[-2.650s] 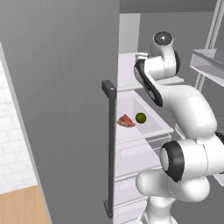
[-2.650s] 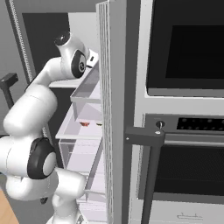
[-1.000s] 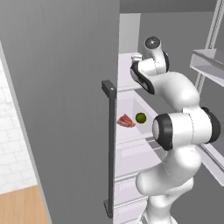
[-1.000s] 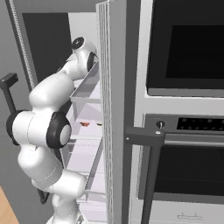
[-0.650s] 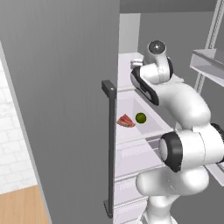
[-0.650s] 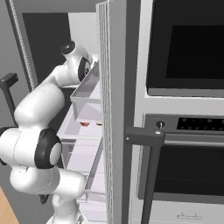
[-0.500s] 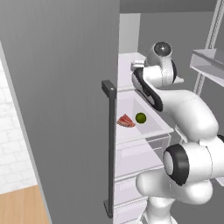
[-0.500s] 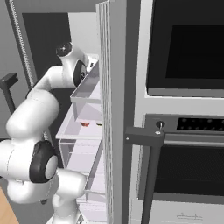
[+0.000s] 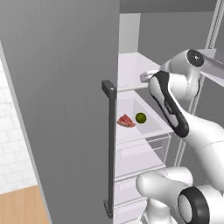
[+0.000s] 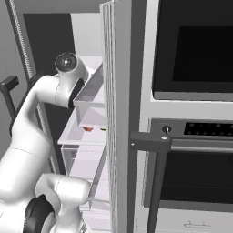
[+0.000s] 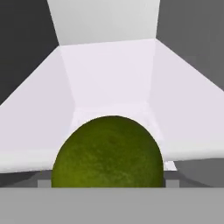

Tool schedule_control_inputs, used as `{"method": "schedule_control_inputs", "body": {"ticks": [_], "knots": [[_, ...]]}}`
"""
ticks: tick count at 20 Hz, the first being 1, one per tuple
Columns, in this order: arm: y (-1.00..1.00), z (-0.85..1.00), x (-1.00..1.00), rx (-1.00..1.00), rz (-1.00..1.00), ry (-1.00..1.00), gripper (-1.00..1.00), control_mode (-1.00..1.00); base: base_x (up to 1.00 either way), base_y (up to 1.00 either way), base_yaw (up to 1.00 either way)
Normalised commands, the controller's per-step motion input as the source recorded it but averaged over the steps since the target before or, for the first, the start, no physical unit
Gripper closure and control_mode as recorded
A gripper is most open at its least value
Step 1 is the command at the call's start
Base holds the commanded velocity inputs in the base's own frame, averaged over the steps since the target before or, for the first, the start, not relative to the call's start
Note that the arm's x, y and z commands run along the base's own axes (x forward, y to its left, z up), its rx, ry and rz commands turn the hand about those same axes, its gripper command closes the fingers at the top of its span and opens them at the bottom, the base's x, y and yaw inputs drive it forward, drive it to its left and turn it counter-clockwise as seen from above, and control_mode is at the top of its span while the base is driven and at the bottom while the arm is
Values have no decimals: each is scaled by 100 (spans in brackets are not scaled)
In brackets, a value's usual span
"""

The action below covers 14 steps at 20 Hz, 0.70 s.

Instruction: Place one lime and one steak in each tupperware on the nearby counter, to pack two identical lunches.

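Item: white robot arm with two-finger gripper [image 9: 145,77], reaching in one level above the white refrigerator shelf [image 9: 151,127]. Change noted: over the last second the arm's upper joints swung aside, while the hand stayed above that shelf. A small round green lime [image 11: 108,153] sat hard against the gripper; whether the jaws clasped it could not be told. On the shelf, a red-pink streaked steak [image 9: 125,121] and a second green lime [image 9: 140,117] lay unmoved. Judgement: first pick under way, nothing packed.

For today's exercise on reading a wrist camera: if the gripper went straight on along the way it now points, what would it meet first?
Most likely the white fridge shelf or the back wall: the lime sits very close in the hand view, already between the fingers, with the shelf and wall beyond it. Whether the gripper already touches the lime cannot be told.
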Motion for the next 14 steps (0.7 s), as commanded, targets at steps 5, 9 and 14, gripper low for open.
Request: {"method": "schedule_control_inputs", "body": {"ticks": [5, 9, 14], "knots": [[23, -14, -100, -1, 18, 0, 100, -100, 0, 0, 0], [22, -32, -100, -5, 13, -3, 100, -100, 0, 0, 0], [6, -22, -40, -3, 6, -3, 100, 100, -60, 9, 7]]}}
